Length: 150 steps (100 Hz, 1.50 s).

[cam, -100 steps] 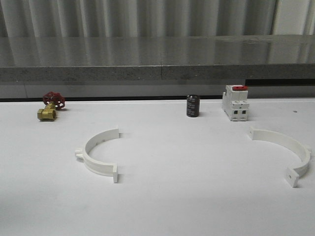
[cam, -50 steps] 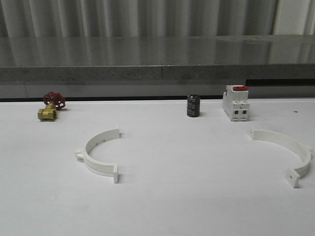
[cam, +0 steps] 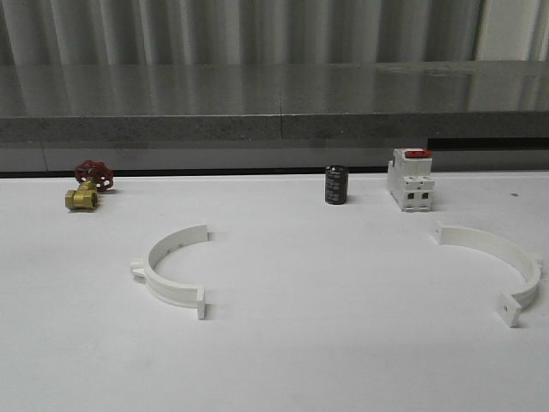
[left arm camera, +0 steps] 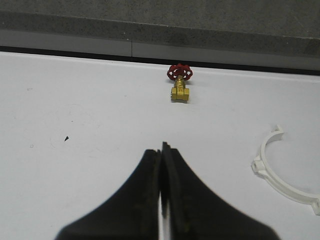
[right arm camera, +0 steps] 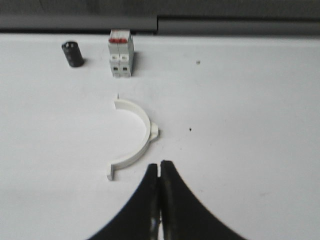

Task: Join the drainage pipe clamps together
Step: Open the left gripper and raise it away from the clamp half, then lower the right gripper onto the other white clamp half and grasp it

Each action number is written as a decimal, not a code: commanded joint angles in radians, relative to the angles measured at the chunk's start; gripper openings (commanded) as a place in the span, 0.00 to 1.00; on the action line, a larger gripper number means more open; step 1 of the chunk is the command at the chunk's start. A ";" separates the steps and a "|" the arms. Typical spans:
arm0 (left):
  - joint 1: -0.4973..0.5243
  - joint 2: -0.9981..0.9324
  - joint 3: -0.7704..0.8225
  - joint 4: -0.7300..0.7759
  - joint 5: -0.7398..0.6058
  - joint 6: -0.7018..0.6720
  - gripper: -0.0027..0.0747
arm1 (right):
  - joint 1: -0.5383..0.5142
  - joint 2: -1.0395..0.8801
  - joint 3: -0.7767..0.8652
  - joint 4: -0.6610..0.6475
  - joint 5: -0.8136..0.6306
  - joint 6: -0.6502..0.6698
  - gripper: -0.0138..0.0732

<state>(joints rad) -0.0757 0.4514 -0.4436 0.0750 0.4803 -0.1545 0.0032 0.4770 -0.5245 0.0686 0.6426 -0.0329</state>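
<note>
Two white half-ring clamps lie well apart on the white table: the left clamp at 9 o'clock, the right clamp at 3 o'clock, open sides facing each other. Both the left gripper and right gripper hover with jaws clenched and empty. Thin, flat plastic may skid or tip if pinched off-centre. The switch, black cylinder and brass valve stand at 12 o'clock, clear. The right clamp's outer tab runs to the frame edge; tab holes are barely legible.

left clamp well inside front view's frame edge
</note>
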 commanded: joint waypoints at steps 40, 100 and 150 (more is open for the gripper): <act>0.003 0.003 -0.027 -0.004 -0.076 -0.001 0.01 | -0.005 0.447 -0.219 0.021 0.001 -0.009 0.38; 0.003 0.003 -0.027 -0.004 -0.076 -0.001 0.01 | 0.032 0.827 -0.330 0.023 -0.037 -0.009 0.84; 0.003 0.003 -0.027 -0.004 -0.076 -0.001 0.01 | 0.056 1.212 -0.496 0.023 -0.115 -0.009 0.84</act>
<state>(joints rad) -0.0757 0.4514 -0.4413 0.0750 0.4803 -0.1545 0.0583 1.6941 -0.9785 0.0853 0.5708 -0.0329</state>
